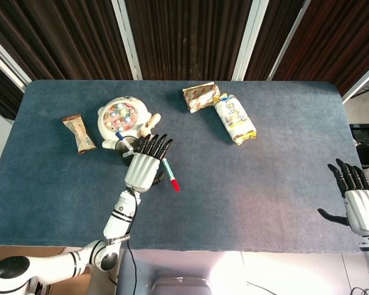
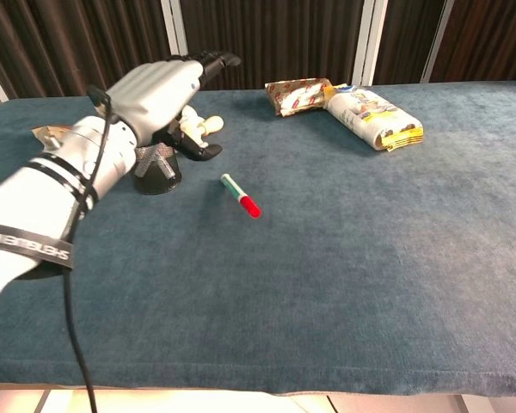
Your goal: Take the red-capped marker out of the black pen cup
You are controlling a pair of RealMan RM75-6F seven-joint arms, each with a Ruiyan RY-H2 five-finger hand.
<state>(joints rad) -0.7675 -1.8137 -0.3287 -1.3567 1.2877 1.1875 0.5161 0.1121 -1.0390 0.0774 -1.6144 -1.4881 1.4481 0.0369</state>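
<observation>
The red-capped marker (image 1: 170,174) (image 2: 241,195) lies flat on the blue table, red cap toward the front, just right of my left hand. My left hand (image 1: 144,165) (image 2: 159,90) hovers over it with its fingers spread and holds nothing. The black mesh pen cup (image 2: 157,169) stands behind and left of the marker, mostly hidden by the hand in the head view; a blue-capped pen (image 1: 120,137) sticks out of it. My right hand (image 1: 357,200) is at the table's front right edge, fingers apart and empty.
A round white toy (image 1: 124,117) with coloured buttons sits behind the cup. A brown snack bar (image 1: 79,133) lies at the left. Two snack packets (image 1: 200,96) (image 1: 234,119) lie at the back centre.
</observation>
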